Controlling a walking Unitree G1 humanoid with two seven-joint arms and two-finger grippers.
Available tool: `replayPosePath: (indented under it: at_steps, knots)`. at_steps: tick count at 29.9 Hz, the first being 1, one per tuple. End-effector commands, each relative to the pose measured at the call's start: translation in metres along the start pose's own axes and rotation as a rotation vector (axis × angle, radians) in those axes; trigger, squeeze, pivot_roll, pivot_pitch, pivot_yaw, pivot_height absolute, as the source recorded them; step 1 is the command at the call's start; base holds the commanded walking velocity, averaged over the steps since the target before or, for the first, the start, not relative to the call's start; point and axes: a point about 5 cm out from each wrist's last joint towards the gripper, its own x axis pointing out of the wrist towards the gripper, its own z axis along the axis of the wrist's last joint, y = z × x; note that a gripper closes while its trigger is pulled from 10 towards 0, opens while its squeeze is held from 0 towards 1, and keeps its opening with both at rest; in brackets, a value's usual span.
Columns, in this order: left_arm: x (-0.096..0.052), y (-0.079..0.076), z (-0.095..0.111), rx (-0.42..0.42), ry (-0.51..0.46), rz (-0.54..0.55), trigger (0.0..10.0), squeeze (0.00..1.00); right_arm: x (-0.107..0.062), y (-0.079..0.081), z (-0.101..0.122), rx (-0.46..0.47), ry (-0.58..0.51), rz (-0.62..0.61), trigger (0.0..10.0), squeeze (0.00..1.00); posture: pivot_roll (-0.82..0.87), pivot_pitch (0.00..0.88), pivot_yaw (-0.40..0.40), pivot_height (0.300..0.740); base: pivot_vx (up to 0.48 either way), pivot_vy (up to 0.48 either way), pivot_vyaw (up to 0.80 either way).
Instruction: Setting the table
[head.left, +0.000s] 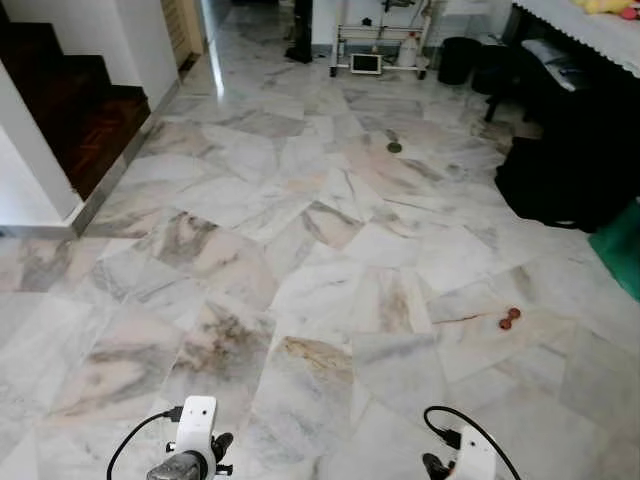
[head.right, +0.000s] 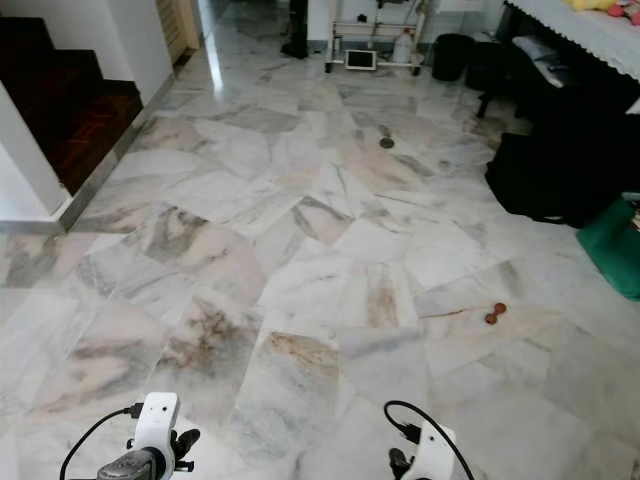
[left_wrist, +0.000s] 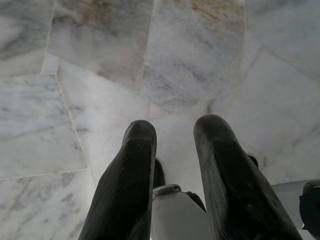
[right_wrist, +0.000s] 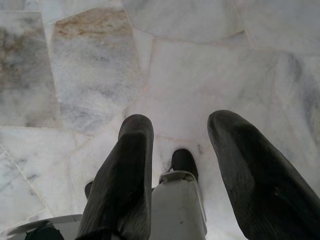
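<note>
Walking over marble floor (head.left: 300, 230), no tableware in sight; table edge (head.left: 590, 30) far ahead on the right. Left gripper (left_wrist: 172, 135) and right gripper (right_wrist: 180, 132) hanging low, fingers apart, holding nothing. Likely hazards: slipping on glossy tiles, treading on small reddish object (head.left: 509, 319).

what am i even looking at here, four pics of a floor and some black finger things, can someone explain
This is a two-armed humanoid robot, walking through a home. The two wide pictures come from the twin cameras in its head, looking down at a marble floor; its arms hang at the bottom edge. On the floor lies a small reddish-brown object, and a dark stairway rises on the left. The other two pictures come from cameras on each wrist, looking along that gripper's two black fingers: the left gripper and the right gripper. Both are open and hold nothing, with bare floor beneath.
</note>
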Motion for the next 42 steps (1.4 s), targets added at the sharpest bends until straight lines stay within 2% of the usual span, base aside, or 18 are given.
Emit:
replayPosePath:
  at_steps: [1, 7, 8, 10, 12, 17, 22, 23, 24, 25, 28, 35, 36, 37, 38, 42]
  knots:
    - [-0.001, 0.000, -0.004, -0.007, 0.013, 0.000, 10.0, 0.00, 0.000, 0.000, 0.001, -0.013, 0.006, -0.007, 10.0, 0.00, 0.04, 0.000, -0.038, 0.740, 0.000, 0.000, -0.51]
    - [-0.001, -0.001, -0.005, -0.003, 0.016, -0.007, 10.0, 0.00, 0.002, 0.001, 0.009, -0.025, -0.008, -0.013, 10.0, 0.00, 0.04, 0.000, -0.035, 0.740, 0.000, 0.000, -0.51]
    - [-0.001, -0.002, -0.005, -0.003, 0.012, -0.008, 10.0, 0.00, 0.001, -0.010, 0.013, -0.030, -0.016, -0.026, 10.0, 0.00, 0.03, 0.000, -0.035, 0.740, 0.000, 0.000, -0.51]
    - [-0.001, -0.002, -0.005, -0.003, 0.011, -0.009, 10.0, 0.00, 0.001, -0.015, 0.014, -0.032, -0.018, -0.030, 10.0, 0.00, 0.03, 0.000, -0.035, 0.740, 0.000, 0.000, -0.51]
    - [-0.001, -0.002, -0.005, -0.002, 0.010, -0.012, 10.0, 0.00, -0.002, -0.031, 0.015, -0.038, -0.019, -0.042, 10.0, 0.00, 0.04, 0.000, -0.036, 0.740, 0.000, 0.000, -0.51]
    - [0.000, -0.004, -0.004, -0.003, 0.008, -0.018, 10.0, 0.00, -0.004, -0.043, 0.018, -0.041, -0.021, -0.055, 10.0, 0.00, 0.04, 0.000, -0.037, 0.740, 0.000, 0.000, -0.51]
    - [0.000, -0.004, -0.003, -0.006, 0.012, -0.012, 10.0, 0.00, -0.001, -0.016, 0.007, -0.049, -0.006, -0.026, 10.0, 0.00, 0.04, 0.000, -0.039, 0.740, 0.000, 0.000, -0.51]
    - [0.000, -0.004, -0.004, -0.015, 0.016, -0.008, 10.0, 0.00, 0.000, -0.003, 0.003, -0.051, -0.001, -0.015, 10.0, 0.00, 0.04, 0.000, -0.039, 0.740, 0.000, 0.000, -0.52]
    - [0.000, -0.004, -0.004, -0.015, 0.016, -0.008, 10.0, 0.00, 0.000, -0.003, 0.003, -0.051, -0.001, -0.015, 10.0, 0.00, 0.04, 0.000, -0.039, 0.740, 0.000, 0.000, -0.52]
    - [0.000, -0.004, -0.004, -0.021, 0.019, -0.008, 10.0, 0.00, 0.001, 0.007, 0.002, -0.054, 0.003, -0.007, 10.0, 0.00, 0.04, 0.000, -0.040, 0.740, 0.000, 0.000, -0.52]
    - [0.000, -0.004, -0.005, -0.029, 0.023, -0.003, 10.0, 0.00, 0.001, 0.018, -0.002, -0.057, 0.008, 0.001, 10.0, 0.00, 0.04, 0.000, -0.042, 0.740, 0.000, 0.446, -0.51]
    - [0.000, -0.004, -0.005, -0.009, 0.020, -0.004, 10.0, 0.00, 0.001, 0.024, -0.005, -0.058, 0.016, 0.004, 10.0, 0.00, 0.04, 0.000, -0.042, 0.740, 0.000, 0.137, -0.52]
    - [0.000, -0.004, -0.005, -0.009, 0.020, -0.002, 10.0, 0.00, 0.001, 0.013, -0.001, -0.053, 0.010, -0.007, 10.0, 0.00, 0.04, 0.000, -0.044, 0.740, 0.000, 0.000, -0.52]
    - [0.000, -0.004, -0.005, -0.009, 0.020, -0.002, 10.0, 0.00, 0.001, 0.013, -0.001, -0.053, 0.010, -0.007, 10.0, 0.00, 0.04, 0.000, -0.044, 0.740, 0.000, 0.000, -0.52]
    - [0.000, -0.004, -0.005, -0.007, 0.019, -0.002, 10.0, 0.00, 0.001, 0.006, 0.002, -0.052, 0.005, -0.015, 10.0, 0.00, 0.04, 0.000, -0.044, 0.740, 0.000, 0.000, -0.52]
    - [0.000, -0.004, -0.005, -0.004, 0.017, -0.001, 10.0, 0.00, 0.001, 0.003, 0.004, -0.050, 0.001, -0.020, 10.0, 0.00, 0.04, 0.000, -0.043, 0.740, 0.000, 0.000, -0.52]
